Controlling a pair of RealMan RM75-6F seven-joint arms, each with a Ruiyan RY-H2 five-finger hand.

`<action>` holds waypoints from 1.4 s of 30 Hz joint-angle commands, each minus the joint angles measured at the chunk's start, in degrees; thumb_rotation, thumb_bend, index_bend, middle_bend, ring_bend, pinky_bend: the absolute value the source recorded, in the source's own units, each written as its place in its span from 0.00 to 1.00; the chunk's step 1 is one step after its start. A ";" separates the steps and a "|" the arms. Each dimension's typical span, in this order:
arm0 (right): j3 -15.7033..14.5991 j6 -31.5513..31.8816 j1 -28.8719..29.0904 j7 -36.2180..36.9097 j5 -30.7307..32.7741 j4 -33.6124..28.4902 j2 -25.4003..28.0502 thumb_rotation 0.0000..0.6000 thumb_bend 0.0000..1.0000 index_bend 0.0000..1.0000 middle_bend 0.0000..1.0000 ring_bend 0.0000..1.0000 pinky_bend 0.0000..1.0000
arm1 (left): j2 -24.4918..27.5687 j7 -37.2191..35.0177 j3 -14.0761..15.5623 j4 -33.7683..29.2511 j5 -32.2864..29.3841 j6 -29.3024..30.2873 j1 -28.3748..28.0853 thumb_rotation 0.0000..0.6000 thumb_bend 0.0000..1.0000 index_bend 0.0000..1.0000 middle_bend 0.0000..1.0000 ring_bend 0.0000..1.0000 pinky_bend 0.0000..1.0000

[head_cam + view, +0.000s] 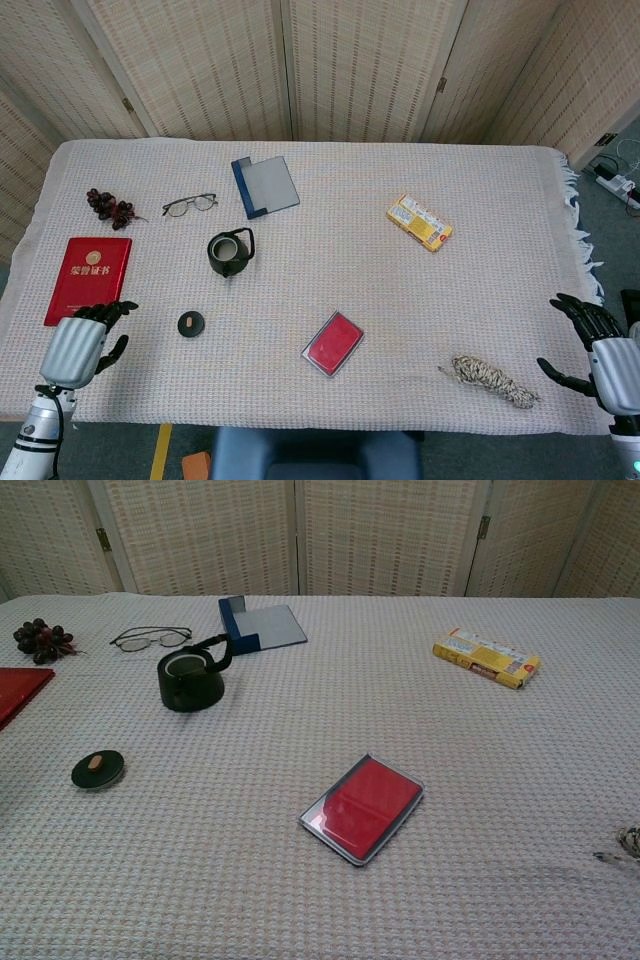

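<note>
In the head view my left hand [82, 343] hangs over the table's front left corner, empty, fingers loosely curved, just below the red booklet [88, 278]. The black lid [191, 323] lies to its right. My right hand [604, 355] is off the table's front right edge, fingers spread, holding nothing; the coiled rope [490, 379] lies to its left. The chest view shows neither hand, only the rope's end [630, 842] at the right border.
A dark teapot [229, 251], glasses [189, 204], a blue-grey folder [265, 184], dark grapes [110, 206], a yellow box [419, 221] and a red flat case [333, 342] lie spread over the woven cloth [330, 270]. Folding screens stand behind.
</note>
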 commanded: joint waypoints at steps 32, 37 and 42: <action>-0.09 -1.58 -0.23 0.61 1.74 0.71 -0.60 1.00 0.21 0.19 0.18 0.15 0.15 | -8.76 8.78 -0.55 7.00 -14.10 -28.27 -16.93 1.00 0.24 0.18 0.87 0.90 0.98; -0.02 -1.92 -0.07 0.81 1.84 0.98 -0.72 1.00 0.21 0.19 0.18 0.15 0.15 | -9.15 8.90 -0.12 8.16 -16.07 -29.08 -17.22 1.00 0.24 0.20 0.87 0.90 0.98; -0.03 -2.12 0.05 0.91 1.74 1.15 -0.81 1.00 0.21 0.19 0.18 0.15 0.15 | -9.99 8.97 0.00 9.43 -17.59 -29.83 -17.88 1.00 0.24 0.24 0.87 0.90 0.98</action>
